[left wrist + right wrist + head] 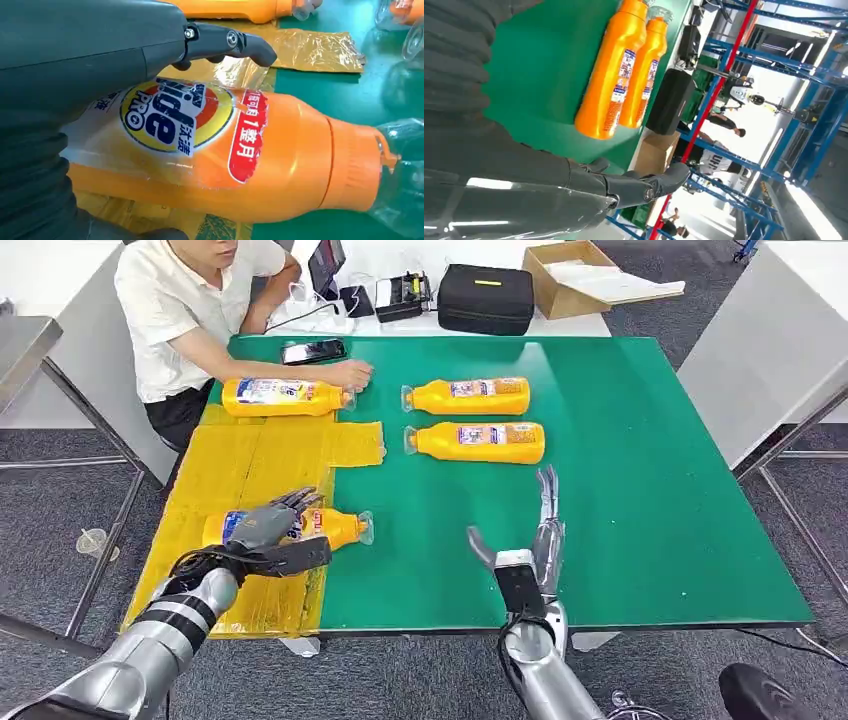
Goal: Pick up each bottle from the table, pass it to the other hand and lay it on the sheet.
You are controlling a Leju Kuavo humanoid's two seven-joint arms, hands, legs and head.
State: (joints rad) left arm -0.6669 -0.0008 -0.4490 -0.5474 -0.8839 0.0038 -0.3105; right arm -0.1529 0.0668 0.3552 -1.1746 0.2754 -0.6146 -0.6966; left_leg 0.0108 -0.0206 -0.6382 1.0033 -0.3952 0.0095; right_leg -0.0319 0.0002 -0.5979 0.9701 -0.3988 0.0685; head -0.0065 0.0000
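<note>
An orange bottle (335, 528) (280, 160) with a clear cap lies on its side at the front of the yellow sheet (250, 460), its cap end over the green mat. My left hand (275, 530) straddles its labelled middle, fingers spread over the far side. The thumb (225, 40) is straight and stands off the bottle. A second bottle (285, 397) lies at the sheet's back edge, with a person's hand (350, 373) at its cap. Two more bottles (470, 395) (478, 441) (611, 80) lie side by side on the mat. My right hand (535, 535) hovers open near the front edge, holding nothing.
A person in a white shirt (190, 310) sits at the table's back left corner. A phone (313, 350) lies on the green mat (650, 490). A black case (487, 298) and a cardboard box (570, 278) stand behind the table. A grey bench (770, 350) runs along the right.
</note>
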